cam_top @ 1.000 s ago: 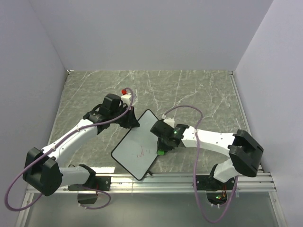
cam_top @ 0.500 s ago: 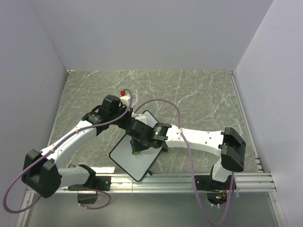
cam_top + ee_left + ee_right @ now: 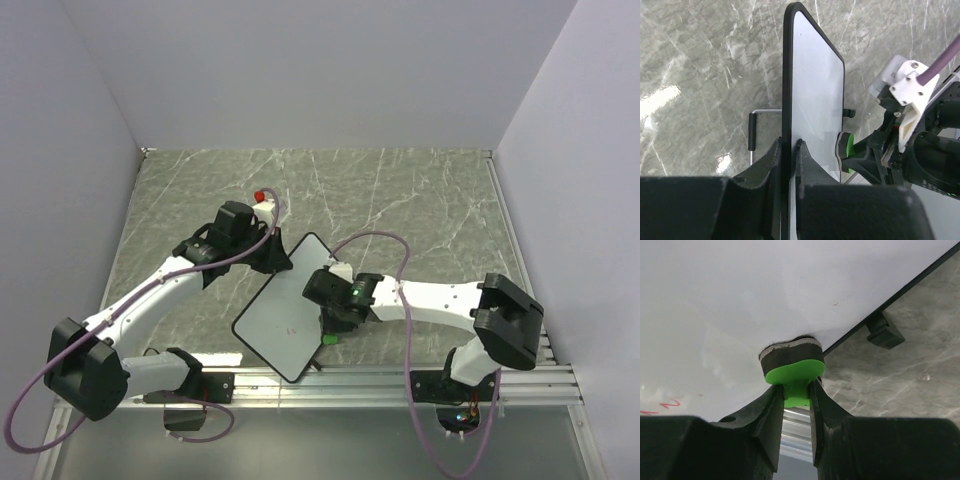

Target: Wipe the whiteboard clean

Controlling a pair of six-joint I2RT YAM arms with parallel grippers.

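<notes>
On the whiteboard [image 3: 280,315], right fingers [image 3: 767,425] press a pinched green eraser [image 3: 792,372]; left fingers [image 3: 772,162] clamp the rim.

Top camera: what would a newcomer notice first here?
The whiteboard lies slantwise near the front edge of the table. The left gripper pinches its far rim, while the right gripper presses a green eraser onto its face near the right edge. Faint red marks show on the face.

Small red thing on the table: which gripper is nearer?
Left. The left gripper grips the whiteboard's far edge, close beside the red thing; the right gripper holds the eraser at the board's near right edge.
</notes>
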